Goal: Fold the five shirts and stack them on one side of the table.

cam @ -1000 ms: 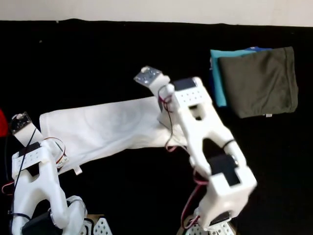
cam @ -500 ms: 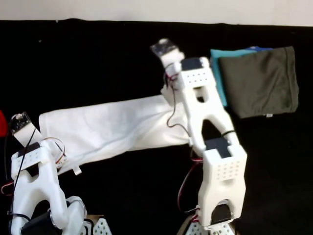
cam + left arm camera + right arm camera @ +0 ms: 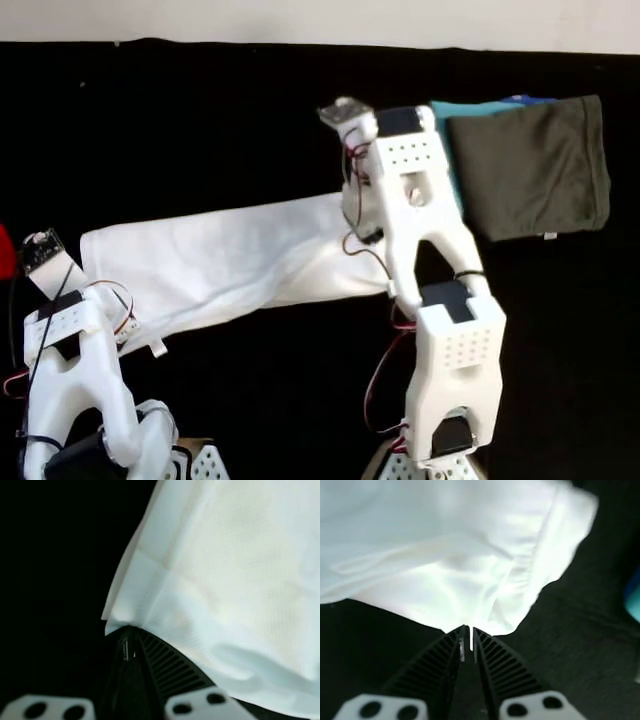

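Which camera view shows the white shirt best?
The high view: the white shirt stretches in full length between both arms. The left wrist view shows one hemmed corner at the left gripper; the right wrist view shows the other end at the right gripper.

Table cover (image 3: 200,110): black cloth, spread across the whole surface.

White shirt (image 3: 220,265): cloth, folded into a long band, lying flat from the left side to mid-table, rising slightly toward its right end.

Right arm (image 3: 415,200): white plastic, jointed, with red and black wires, stretched over the band's right end.

Left arm (image 3: 70,360): white plastic, at the near left corner, just beside the band's left end.

Dark olive-grey shirt (image 3: 530,175): folded square, at the far right, topmost of a stack.

Teal shirt (image 3: 445,175): folded, beneath it, its left edge showing.

Red object (image 3: 5,250): at the left edge; kind unclear.
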Available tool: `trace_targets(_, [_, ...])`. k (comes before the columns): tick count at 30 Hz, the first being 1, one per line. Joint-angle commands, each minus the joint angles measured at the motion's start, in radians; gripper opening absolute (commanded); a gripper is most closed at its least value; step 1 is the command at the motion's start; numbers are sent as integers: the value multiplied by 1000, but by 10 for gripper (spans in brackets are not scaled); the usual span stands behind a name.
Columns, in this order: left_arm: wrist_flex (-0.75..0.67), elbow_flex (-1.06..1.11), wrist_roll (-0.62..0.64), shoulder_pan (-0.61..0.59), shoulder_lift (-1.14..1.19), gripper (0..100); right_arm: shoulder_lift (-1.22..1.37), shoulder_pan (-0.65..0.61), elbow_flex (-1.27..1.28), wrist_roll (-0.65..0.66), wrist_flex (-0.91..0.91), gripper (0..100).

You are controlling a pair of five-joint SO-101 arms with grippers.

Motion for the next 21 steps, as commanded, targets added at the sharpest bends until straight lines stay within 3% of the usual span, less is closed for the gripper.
trace_targets(1, [-35,1,5,15,5,12,-8,-8,64,21,-33,17])
trace_targets(5, [-35,1,5,15,5,12,-5,13,137,98,-216,17])
trace_targets(12, [-35,2,5,15,5,12,-8,13,248,103,-622,17])
trace_targets(16, [-35,2,5,15,5,11,-13,-13,249,103,-638,17])
trace_targets(21, [-35,2,5,15,5,11,-42,-21,179,106,-456,16])
